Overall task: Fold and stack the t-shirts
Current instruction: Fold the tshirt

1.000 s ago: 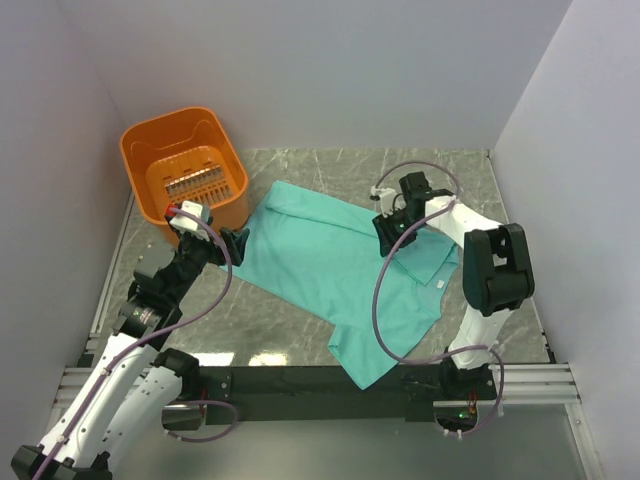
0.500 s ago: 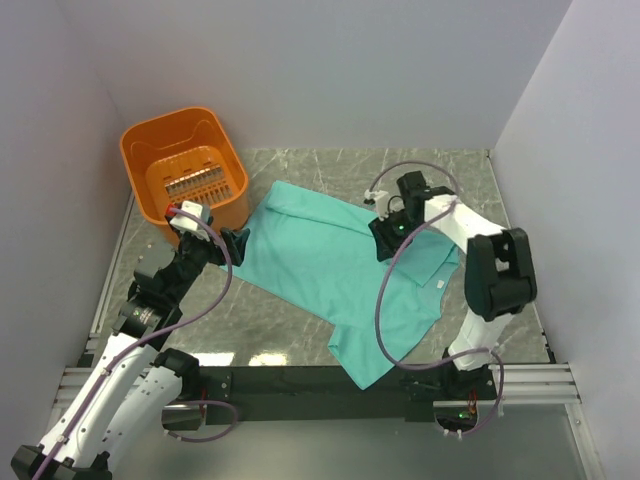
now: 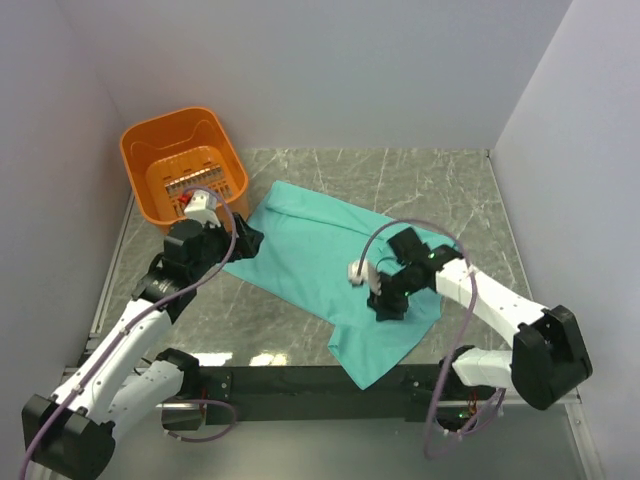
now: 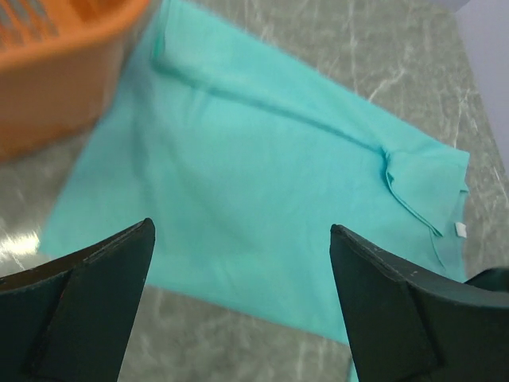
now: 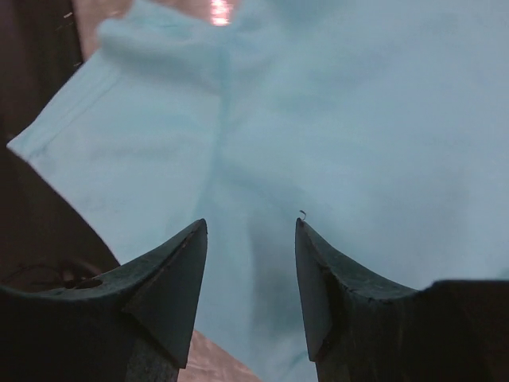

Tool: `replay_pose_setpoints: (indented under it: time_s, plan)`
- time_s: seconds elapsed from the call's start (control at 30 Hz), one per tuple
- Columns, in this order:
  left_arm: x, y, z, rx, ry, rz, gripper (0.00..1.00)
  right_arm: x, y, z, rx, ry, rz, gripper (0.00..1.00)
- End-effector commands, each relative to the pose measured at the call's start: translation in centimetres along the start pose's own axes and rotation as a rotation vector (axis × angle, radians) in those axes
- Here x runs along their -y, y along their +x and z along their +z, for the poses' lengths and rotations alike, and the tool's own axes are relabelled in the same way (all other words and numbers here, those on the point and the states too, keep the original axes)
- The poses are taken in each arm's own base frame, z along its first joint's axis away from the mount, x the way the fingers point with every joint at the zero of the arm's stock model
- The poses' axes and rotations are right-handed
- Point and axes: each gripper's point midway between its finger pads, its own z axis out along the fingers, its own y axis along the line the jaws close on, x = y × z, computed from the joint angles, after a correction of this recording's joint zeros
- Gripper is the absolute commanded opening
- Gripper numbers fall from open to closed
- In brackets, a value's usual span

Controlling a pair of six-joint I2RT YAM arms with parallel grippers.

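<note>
From above, one teal shirt (image 3: 310, 260) lies spread diagonally across the middle of the worktop (image 3: 430, 175), running from beside the far-left corner toward the near edge. Its far side and far sleeve are folded in over the body, and no stack shows, so I judge the folding barely begun. The orange basket (image 3: 172, 114) in the far-left corner shows only its slatted floor, with no cloth inside. The left gripper (image 3: 245, 240) hangs over the shirt's left edge, and the right gripper (image 3: 385, 305) over its near-right part. The left wrist view shows its gripper (image 4: 238, 239) spread wide and empty above the shirt (image 4: 238, 159), with the basket (image 4: 56, 87) beside. In the right wrist view, the gripper (image 5: 249, 231) is narrowly parted, holding nothing, just over the cloth (image 5: 358, 119).
</note>
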Motion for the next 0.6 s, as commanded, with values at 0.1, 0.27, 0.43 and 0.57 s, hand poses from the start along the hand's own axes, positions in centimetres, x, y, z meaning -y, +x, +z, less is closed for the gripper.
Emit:
replay_pose_setpoints:
  time_s: [0.1, 0.27, 0.43, 0.57]
  plan:
    - [-2.5, 4.2, -0.5, -0.133, -0.203, -0.315, 0.96, -3.2, -3.4, 1.8, 0.048, -0.023, -0.346, 0.55]
    - [-6.4, 6.8, -0.9, -0.126, -0.422, -0.429, 0.92, -7.2, -4.4, 3.1, 0.032, -0.116, -0.474, 0.54]
    - [-8.5, 7.8, -0.4, -0.110, -0.544, -0.462, 0.87, -10.3, -3.5, 4.0, -0.019, -0.167, -0.604, 0.53]
    - [-9.4, 8.2, 0.0, -0.085, -0.580, -0.480, 0.85, -12.4, -2.0, 4.1, -0.064, -0.219, -0.697, 0.53]
